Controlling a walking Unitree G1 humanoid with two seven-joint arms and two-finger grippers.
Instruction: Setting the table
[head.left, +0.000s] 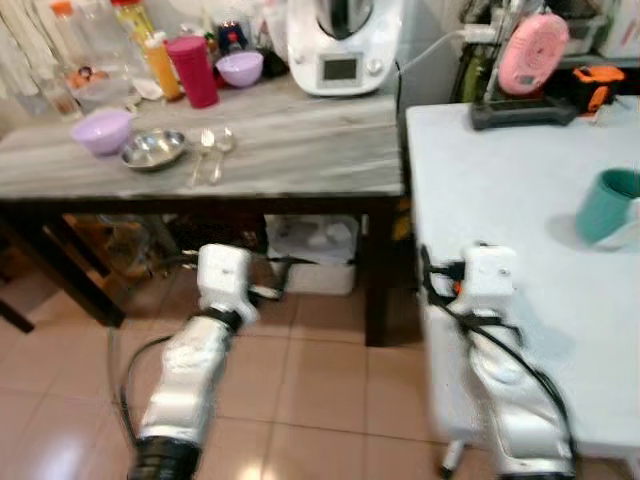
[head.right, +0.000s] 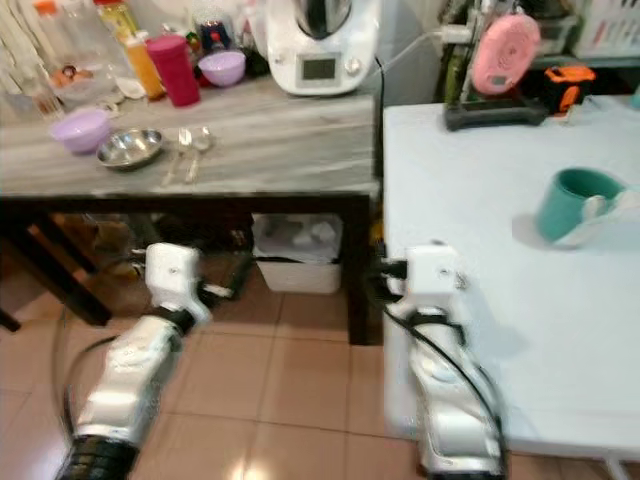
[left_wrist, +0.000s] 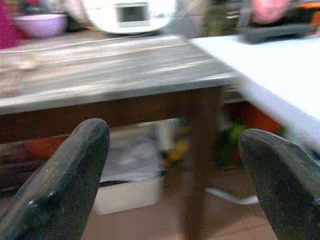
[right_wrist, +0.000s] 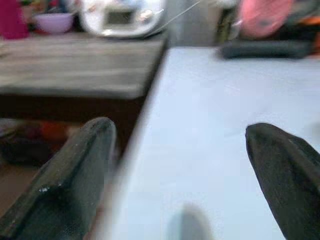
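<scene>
On the grey wooden table (head.left: 300, 150) lie a lilac bowl (head.left: 104, 130), a steel bowl (head.left: 154, 149) and two spoons (head.left: 210, 150), with a magenta cup (head.left: 193, 70) and a second lilac bowl (head.left: 240, 68) further back. A teal mug (head.left: 608, 205) stands on the white table (head.left: 500, 180) to the right. My left arm (head.left: 222, 280) is held low in front of the wooden table; its gripper (left_wrist: 172, 135) is open and holds nothing. My right arm (head.left: 487, 275) is at the white table's near left edge, and its gripper (right_wrist: 177, 130) is also open with nothing in it.
A white kitchen appliance (head.left: 340, 45) stands at the back of the wooden table, beside bottles (head.left: 160, 60). A pink fan (head.left: 532, 52) and a black tray (head.left: 520, 112) sit at the back of the white table. A white box (head.left: 310, 250) is under the wooden table on the tiled floor (head.left: 320, 390).
</scene>
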